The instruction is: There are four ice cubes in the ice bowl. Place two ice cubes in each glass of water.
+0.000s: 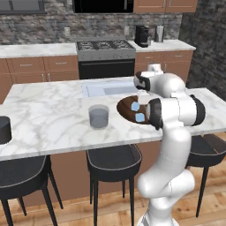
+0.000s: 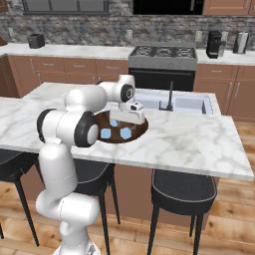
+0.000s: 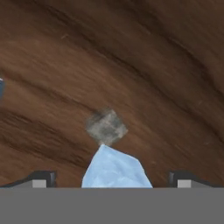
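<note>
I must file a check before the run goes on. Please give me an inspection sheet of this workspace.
Surface: white marble island counter, sink set in it.
Job's things: ice bowl holding ice cubes; three cubes visible in the right base view; grey glass and dark glass on the counter.
Clutter: nothing seen.
Tool: open, low in the bowl, one cube between its fingers.
Cables: nothing seen.
Surroundings: stools, stove, coffee maker.

marble island counter [image 1: 53, 132] | on it: ice bowl [image 1: 126, 108], grey glass [image 1: 98, 116], dark glass [image 1: 3, 129]
</note>
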Controlling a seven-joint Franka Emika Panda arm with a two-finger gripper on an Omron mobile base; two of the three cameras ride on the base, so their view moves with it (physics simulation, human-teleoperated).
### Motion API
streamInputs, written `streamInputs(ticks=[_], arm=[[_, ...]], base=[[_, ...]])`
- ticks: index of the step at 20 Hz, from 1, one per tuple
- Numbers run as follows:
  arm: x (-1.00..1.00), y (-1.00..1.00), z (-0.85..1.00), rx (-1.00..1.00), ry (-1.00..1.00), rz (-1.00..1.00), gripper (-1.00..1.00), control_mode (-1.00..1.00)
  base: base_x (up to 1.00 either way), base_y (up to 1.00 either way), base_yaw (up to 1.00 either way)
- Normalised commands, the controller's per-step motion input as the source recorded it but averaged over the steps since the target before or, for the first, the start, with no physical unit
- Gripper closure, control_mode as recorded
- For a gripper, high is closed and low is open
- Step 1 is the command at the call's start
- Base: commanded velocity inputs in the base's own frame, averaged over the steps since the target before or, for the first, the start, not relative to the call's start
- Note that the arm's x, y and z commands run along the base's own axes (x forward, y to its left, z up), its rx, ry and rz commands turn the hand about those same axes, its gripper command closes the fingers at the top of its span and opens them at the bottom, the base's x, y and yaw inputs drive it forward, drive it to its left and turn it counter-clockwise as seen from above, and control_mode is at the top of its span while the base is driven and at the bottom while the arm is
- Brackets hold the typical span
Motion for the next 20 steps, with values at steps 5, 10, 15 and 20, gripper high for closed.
streamInputs(ticks=[5,10,15,20], arm=[[0.0,0.0,0.0,0.0,0.04,-0.15,-1.0,-1.0],[-0.05,0.0,-0.17,0.0,0.09,-0.07,-1.0,-1.0],[-0.02,0.0,-0.07,0.0,0.03,-0.02,-1.0,-1.0],[-0.16,0.0,-0.07,0.0,0.0,0.0,-1.0,-1.0]], base=[[0.0,0.0,0.0],[0.0,0.0,0.0],[0.0,0.0,0.0],[0.0,0.0,0.0]])
